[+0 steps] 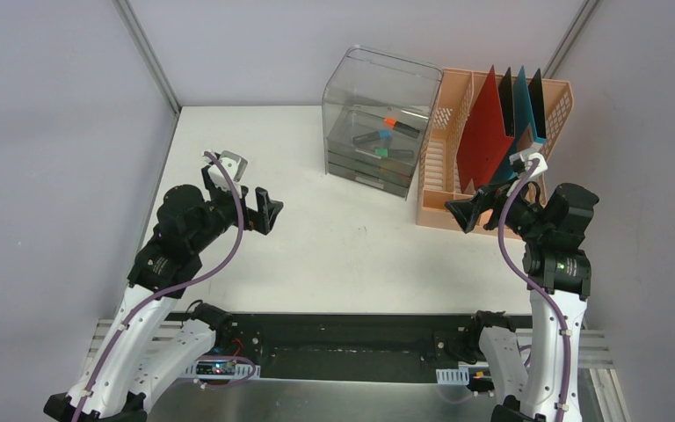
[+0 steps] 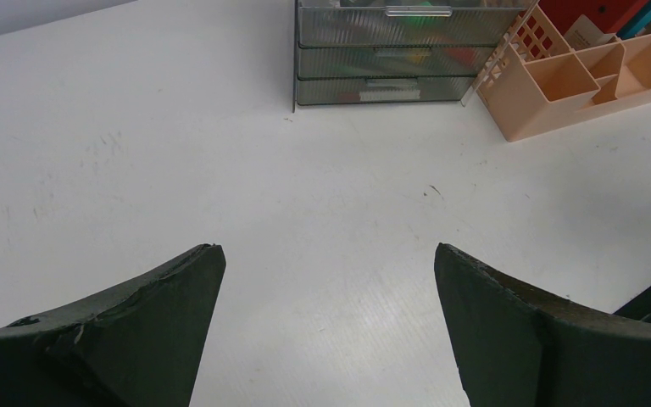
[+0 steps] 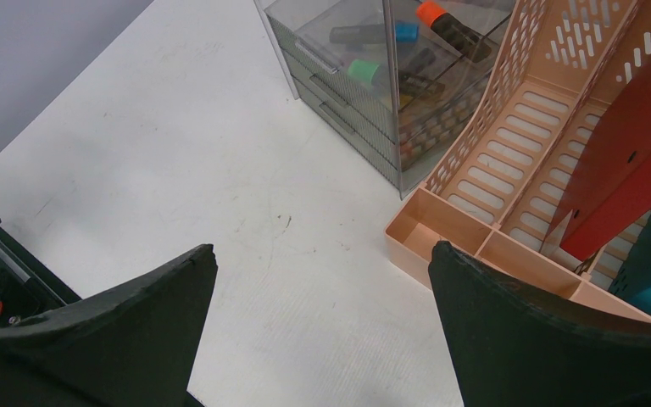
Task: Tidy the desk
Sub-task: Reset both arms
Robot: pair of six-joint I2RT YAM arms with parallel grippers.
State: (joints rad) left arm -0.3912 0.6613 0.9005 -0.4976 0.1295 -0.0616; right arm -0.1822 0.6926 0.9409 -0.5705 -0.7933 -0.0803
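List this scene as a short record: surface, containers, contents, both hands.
surface: white desk
drawer unit: clear, three drawers, back centre
markers: orange, blue and green caps, in the unit's clear upper compartment
file organizer: peach, right of the unit
folders: red, black, teal, upright in the organizer
left hand: open, empty
right hand: open, empty, by the organizer

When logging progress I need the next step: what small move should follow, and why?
Probably stay at rest: both pairs of jaws stand open and empty, the desk shows nothing loose, markers lie in the drawer unit, folders stand in the peach organizer.
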